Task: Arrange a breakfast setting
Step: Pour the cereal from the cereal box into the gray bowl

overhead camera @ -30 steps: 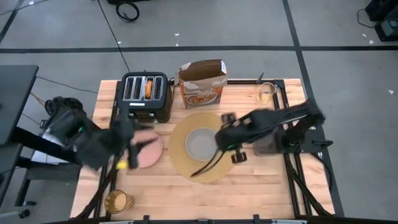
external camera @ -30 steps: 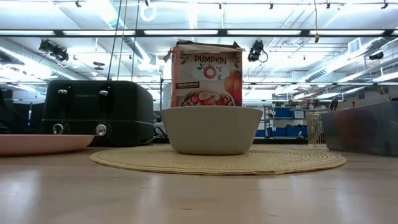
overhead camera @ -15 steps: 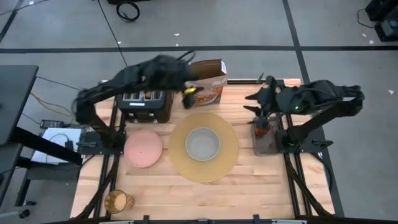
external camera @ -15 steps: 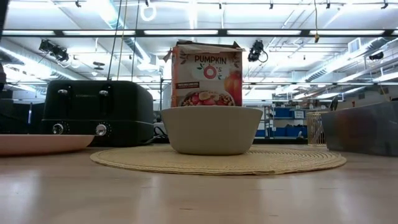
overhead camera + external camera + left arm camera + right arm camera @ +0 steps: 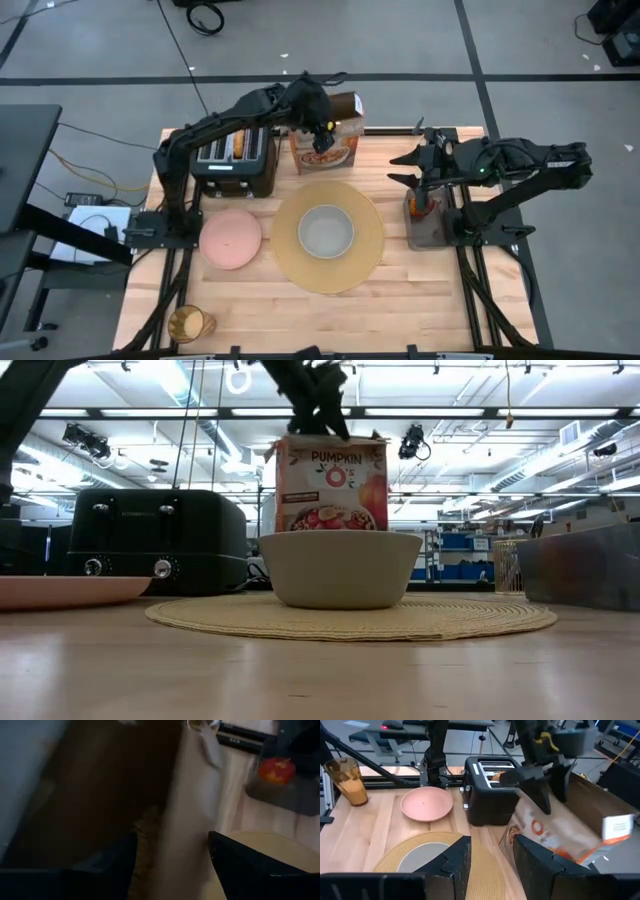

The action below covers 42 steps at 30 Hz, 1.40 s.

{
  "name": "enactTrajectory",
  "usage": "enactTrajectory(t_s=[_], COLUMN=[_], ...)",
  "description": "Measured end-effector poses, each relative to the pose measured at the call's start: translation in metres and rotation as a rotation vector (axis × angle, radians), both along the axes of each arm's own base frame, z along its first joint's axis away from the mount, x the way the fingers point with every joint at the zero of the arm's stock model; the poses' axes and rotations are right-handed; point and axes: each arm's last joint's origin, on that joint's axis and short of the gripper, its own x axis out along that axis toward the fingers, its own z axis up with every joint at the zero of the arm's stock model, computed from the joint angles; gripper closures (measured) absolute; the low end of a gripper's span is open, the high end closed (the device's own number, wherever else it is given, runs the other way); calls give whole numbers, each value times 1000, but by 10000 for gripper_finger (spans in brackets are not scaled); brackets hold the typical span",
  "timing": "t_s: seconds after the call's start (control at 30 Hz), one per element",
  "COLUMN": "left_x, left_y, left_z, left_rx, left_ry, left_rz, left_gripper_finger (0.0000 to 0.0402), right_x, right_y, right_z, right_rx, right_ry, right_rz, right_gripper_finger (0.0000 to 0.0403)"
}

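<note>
A grey bowl (image 5: 326, 230) sits on the round tan placemat (image 5: 352, 262). A pink plate (image 5: 231, 238) lies left of it, and an amber glass (image 5: 189, 323) stands at the near left. A red apple (image 5: 422, 204) lies on a dark tray (image 5: 430, 232) at the right. Round toast (image 5: 240, 143) sticks out of a toaster slot. No spoon shows. My left gripper (image 5: 322, 133) is open over the top of a cereal box (image 5: 328, 150). One finger is inside the box's front wall (image 5: 192, 795) and one outside. My right gripper (image 5: 400, 170) is open and empty above the table, beside the apple. My left gripper comes at the cereal box from above, slanting down. Its open fingers (image 5: 544, 795) stand on either side of the top edge of the front wall (image 5: 195, 765). I cannot tell whether they touch it. The box stands upright on the table.
The black toaster (image 5: 234, 155) stands left of the cereal box at the far edge. A small gold wire basket stands at the far right. Bare wood lies along the near edge, right of the glass.
My left gripper has swung from over the pink plate toward the far edge, past the toaster, to the top of the cereal box. My right gripper has moved from over the placemat toward the right edge and now hangs beside the apple. Nothing on the table has moved.
</note>
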Motion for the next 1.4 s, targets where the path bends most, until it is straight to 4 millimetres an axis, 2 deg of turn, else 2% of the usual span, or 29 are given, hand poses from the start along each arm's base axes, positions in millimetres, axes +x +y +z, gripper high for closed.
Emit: enactTrajectory(t_s=[0.17, 0.37, 0.47, 0.67, 0.8, 0.93, 1.07, 1.2, 1.4], left_x=[1, 1, 1, 1, -3, -15, -32, -56, -104], left_y=[10, 6, 4, 2, 1, -4, -15, -34, -62], left_z=[-17, -22, -23, -23, -18, 1, 30, 61, 107], left_rx=[-18, -46, -46, -7, 10, 25, 58, 86, 134], left_ry=[85, 133, 140, 164, 176, 138, 59, -14, -148], left_rz=[-38, -83, -83, -42, -5, 13, 13, -8, -32], left_gripper_finger=[163, 181, 230, 381, 389, 396, 397, 398, 398], right_x=[7, 9, 9, 3, -14, -33, -40, -31, -7], right_y=[0, 0, -1, -5, -11, -18, -22, -26, -34], right_z=[-3, -2, -1, 2, 11, 19, 18, 3, -35], right_rx=[3, -10, -10, -30, -64, -55, -30, 9, 95], right_ry=[-3, -18, -25, -38, -82, -149, -194, -279, -442], right_rz=[-3, -6, -16, -34, -57, -79, -92, -36, -28], right_gripper_finger=[249, 249, 249, 249, 239, 212, 171, 134, 94])
